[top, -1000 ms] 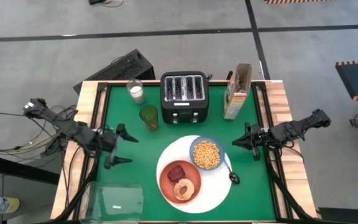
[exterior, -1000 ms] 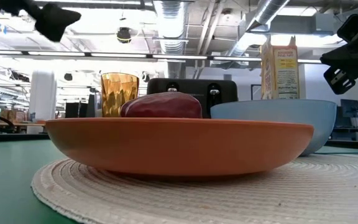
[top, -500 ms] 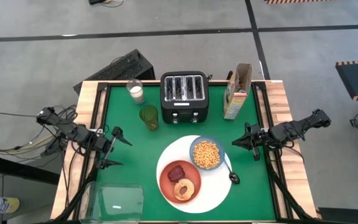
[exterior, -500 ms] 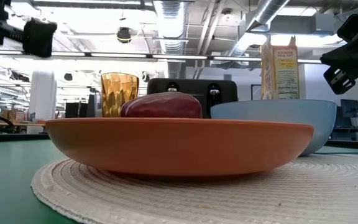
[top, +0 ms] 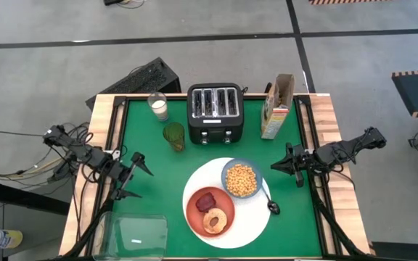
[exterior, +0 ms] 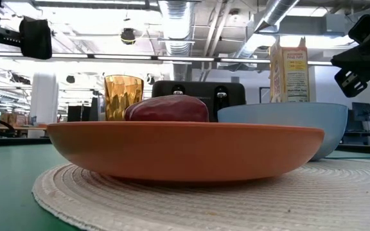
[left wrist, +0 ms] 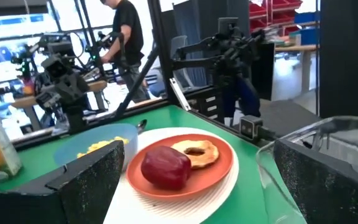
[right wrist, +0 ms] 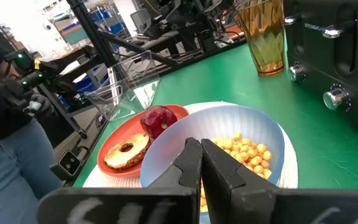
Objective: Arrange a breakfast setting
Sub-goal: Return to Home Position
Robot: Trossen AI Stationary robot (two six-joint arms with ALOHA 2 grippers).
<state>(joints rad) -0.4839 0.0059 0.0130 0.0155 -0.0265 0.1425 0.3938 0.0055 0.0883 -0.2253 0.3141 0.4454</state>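
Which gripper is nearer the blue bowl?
Right. The right gripper hangs close beside the blue bowl; the left gripper is farther off, past the white round mat.

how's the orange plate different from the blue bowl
The orange plate is wide and shallow; the blue bowl is narrower with taller walls. The plate carries a bagel and a red apple; the bowl holds yellow cereal. The plate lies nearer the front, the bowl behind it towards the cereal box. Both rest on the white woven mat.
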